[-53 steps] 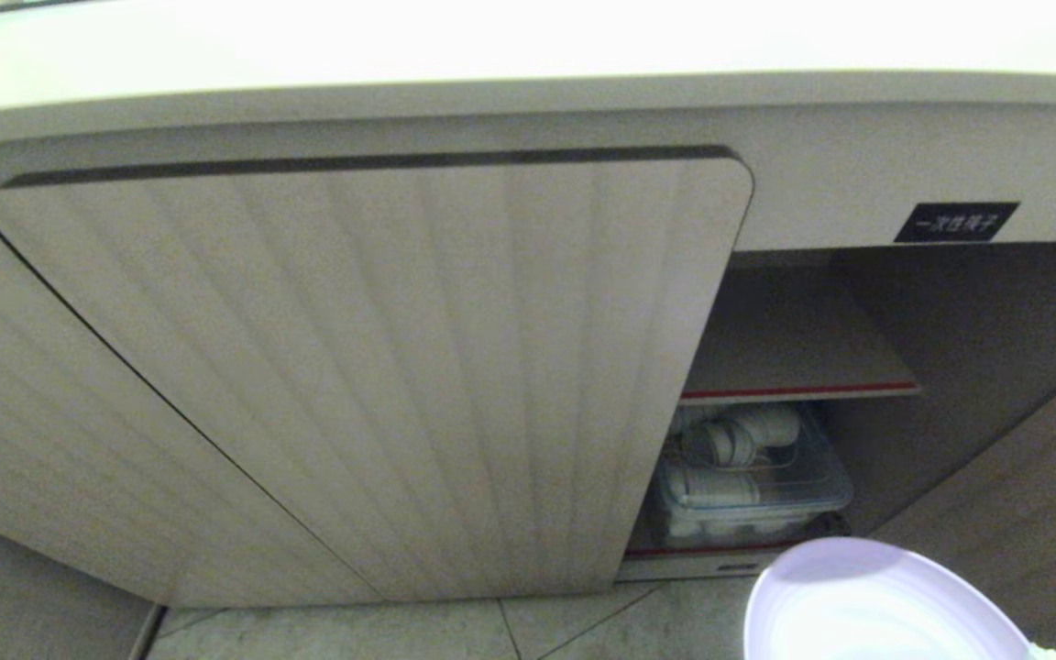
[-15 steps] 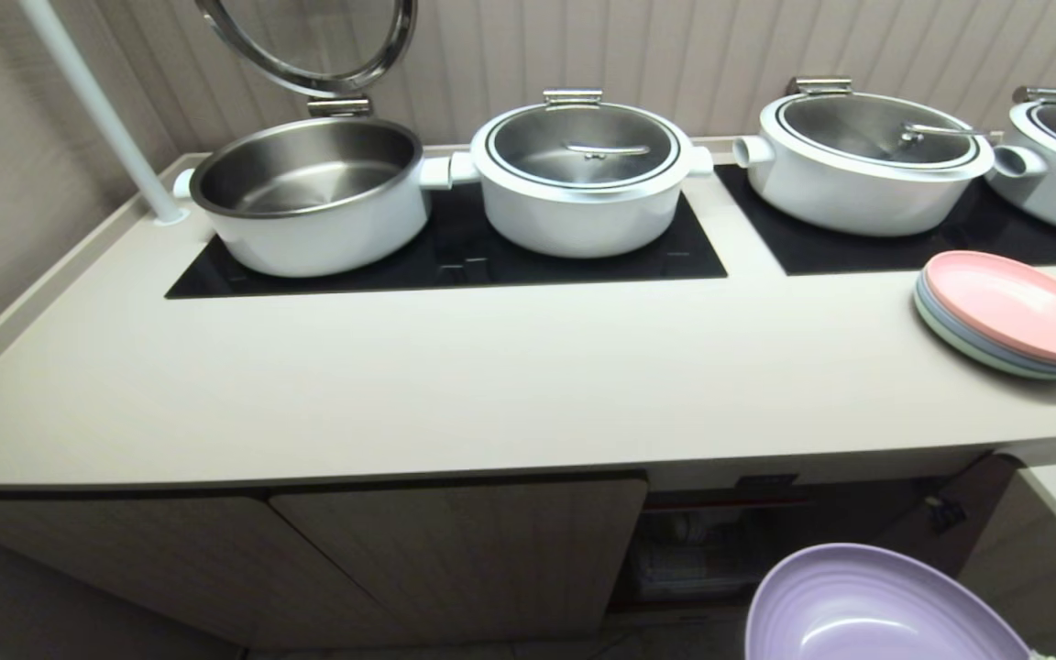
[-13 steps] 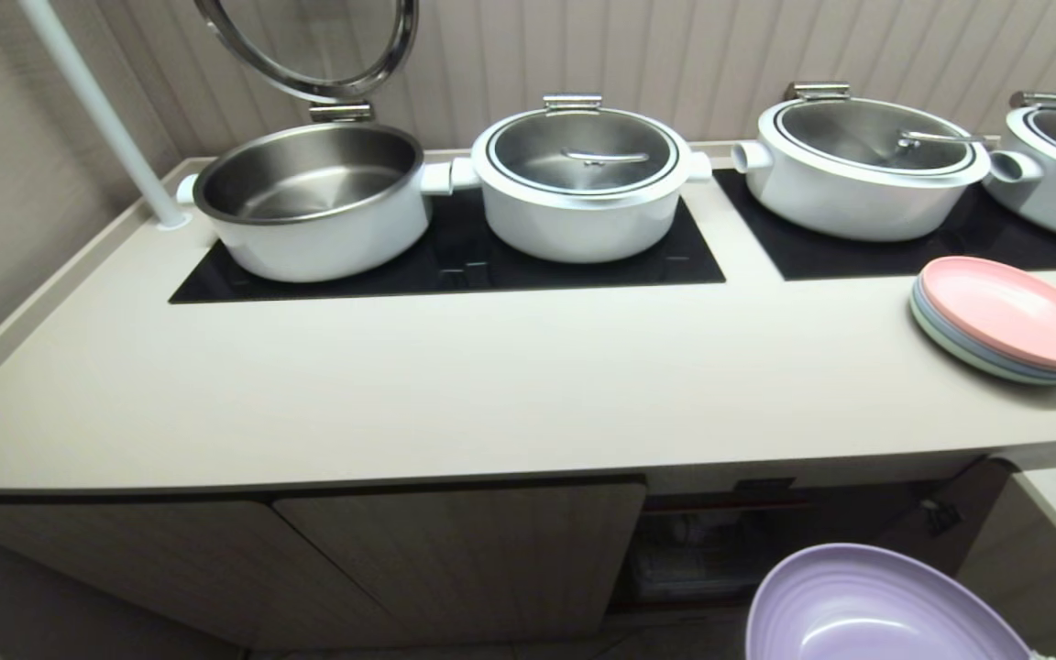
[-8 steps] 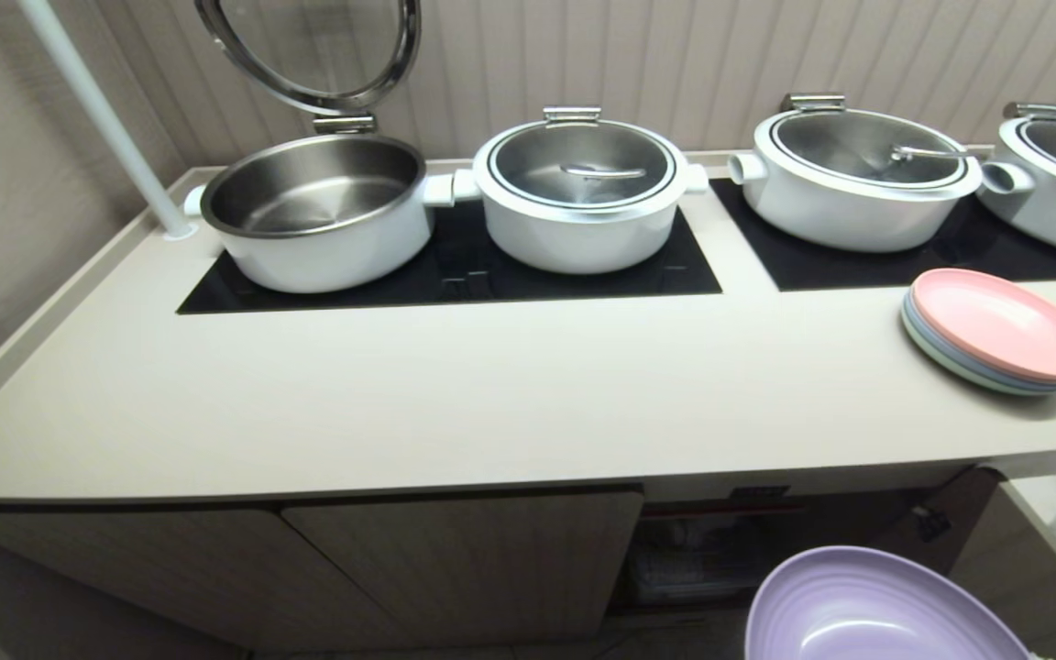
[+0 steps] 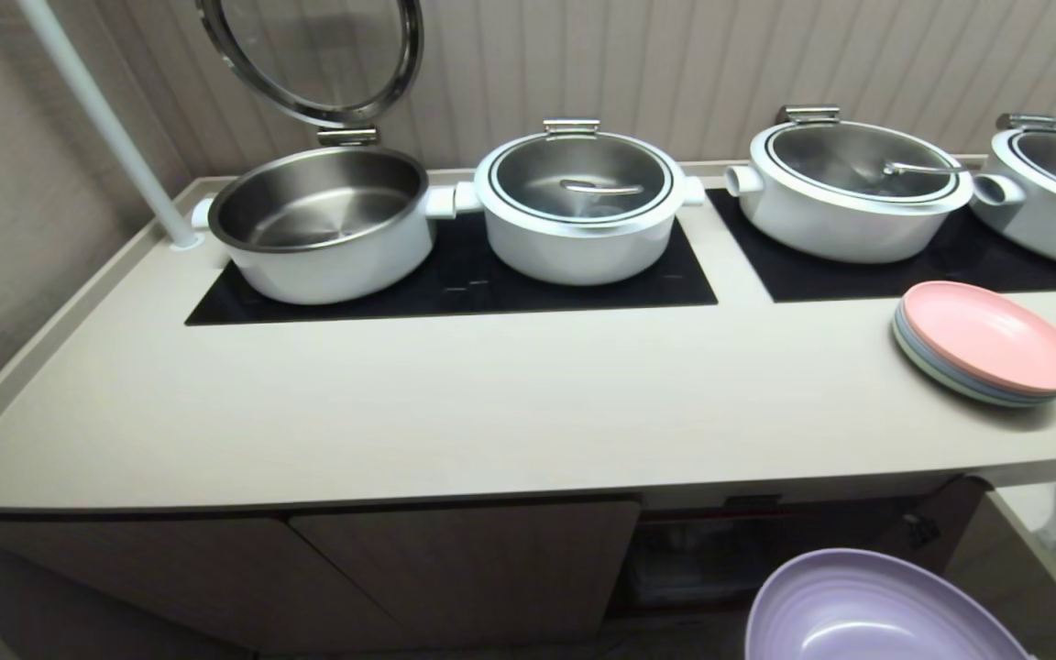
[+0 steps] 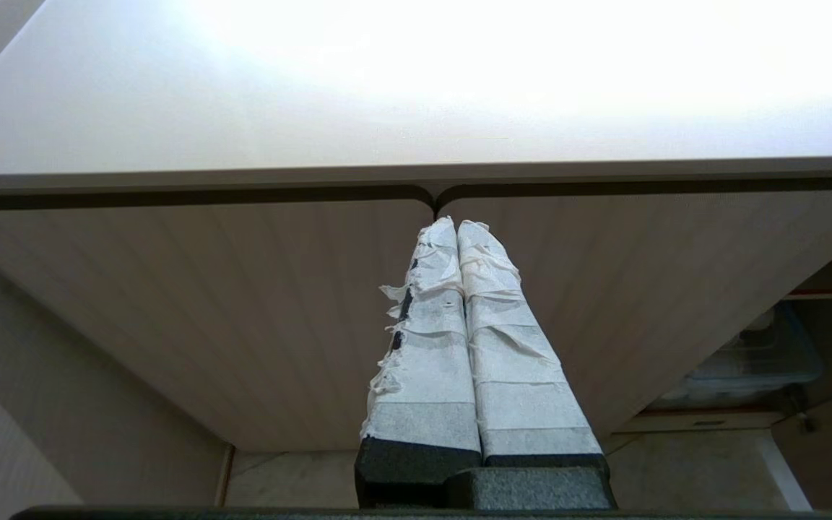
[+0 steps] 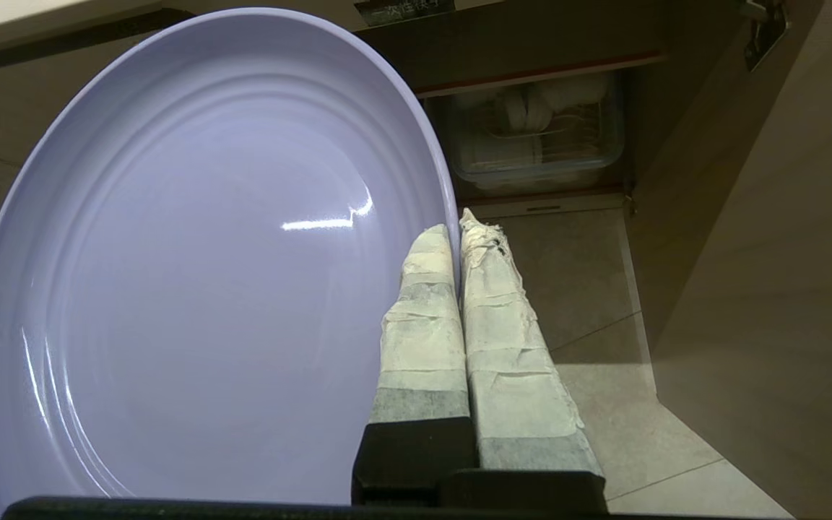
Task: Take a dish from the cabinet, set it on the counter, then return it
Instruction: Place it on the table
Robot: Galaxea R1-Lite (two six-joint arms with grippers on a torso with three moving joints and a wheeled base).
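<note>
Below the counter (image 5: 491, 412) edge, in front of the open cabinet (image 5: 720, 559), the right gripper (image 7: 459, 238) is clamped on the dish (image 7: 199, 253) rim. The counter lies above and ahead. The left gripper (image 6: 457, 235) is closed, empty.

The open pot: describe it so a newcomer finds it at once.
Start at the long beige counter and go to the black glass panel at its left end. Two white pots sit there; take the left pot. It alone has its round lid tipped up, showing a bare steel inside.
</note>
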